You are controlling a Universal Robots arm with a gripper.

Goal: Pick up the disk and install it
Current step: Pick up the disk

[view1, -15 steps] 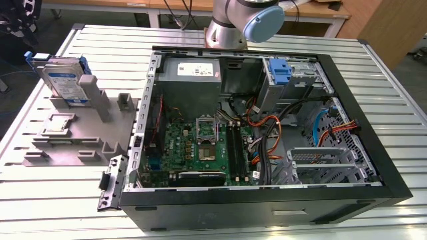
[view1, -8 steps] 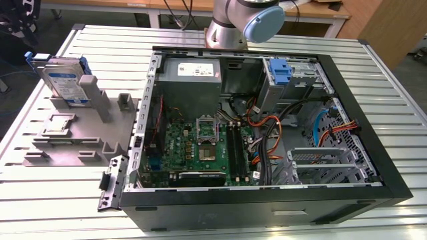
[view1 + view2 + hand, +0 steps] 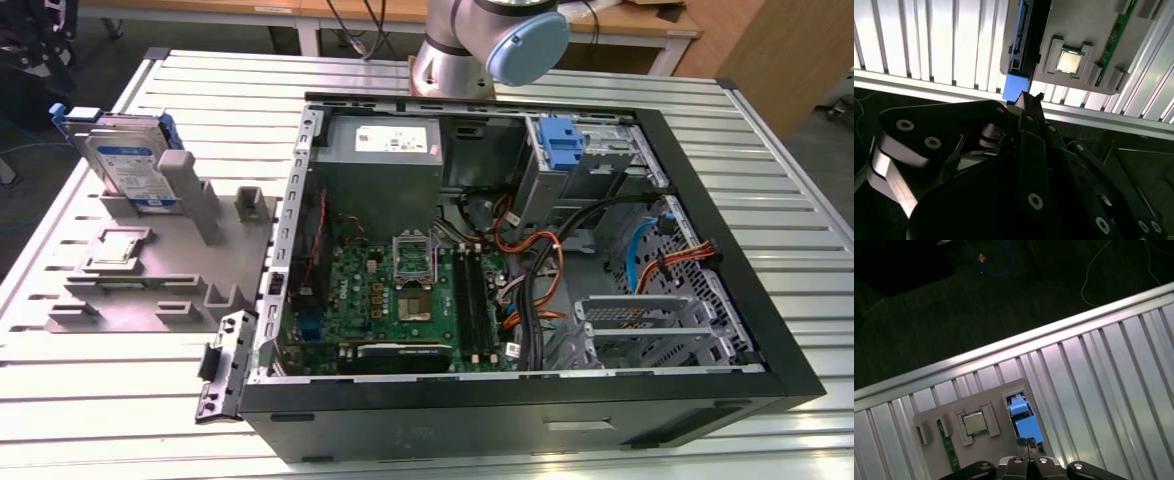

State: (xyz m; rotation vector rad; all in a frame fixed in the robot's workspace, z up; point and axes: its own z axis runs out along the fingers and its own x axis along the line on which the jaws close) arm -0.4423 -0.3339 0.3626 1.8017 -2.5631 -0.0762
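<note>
The exterior view looks steeply down over the whole tabletop [image 3: 134,400]. Both wrist views face down from well above the grey holder [image 3: 1094,30] [image 3: 986,447], which the exterior view shares [image 3: 160,285].

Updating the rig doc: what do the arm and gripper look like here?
The arm is a silver-grey tube joint with a light blue round cap. The gripper is black linkage bars studded with round silver fasteners, narrowing to slim tips.

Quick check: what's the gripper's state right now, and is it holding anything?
Gripper: closed, holding nothing; the disk stands upright in the grey fixture.
</note>
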